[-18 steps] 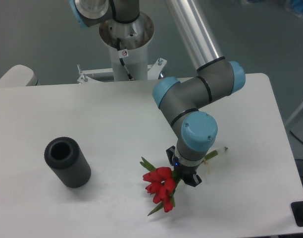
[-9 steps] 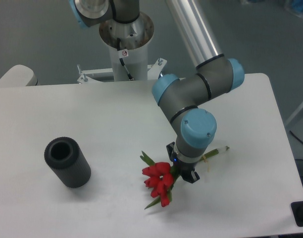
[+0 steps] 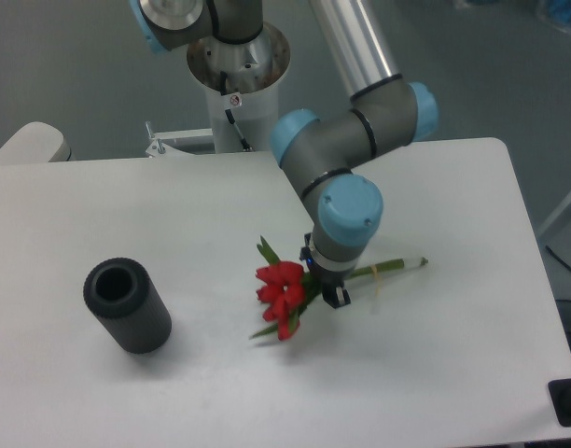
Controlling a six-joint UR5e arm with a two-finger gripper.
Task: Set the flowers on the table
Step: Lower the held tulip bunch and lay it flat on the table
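The flowers [image 3: 280, 289], red tulips with green leaves, lie low over the white table [image 3: 453, 364] near its middle. Their long green stems run right to a pale-banded end [image 3: 397, 267]. My gripper [image 3: 324, 290] points down over the stems just right of the blooms and is shut on them. The blue wrist above hides most of the fingers. I cannot tell whether the blooms touch the tabletop.
A black cylinder [image 3: 127, 305] stands upright on the left part of the table. The arm's base column [image 3: 237, 84] stands beyond the far edge. The table's right edge is near a black box [image 3: 570, 403].
The gripper has moved toward the table's far edge with the flowers in it; the blooms swung toward the table's middle, while the stem end shifted only slightly.
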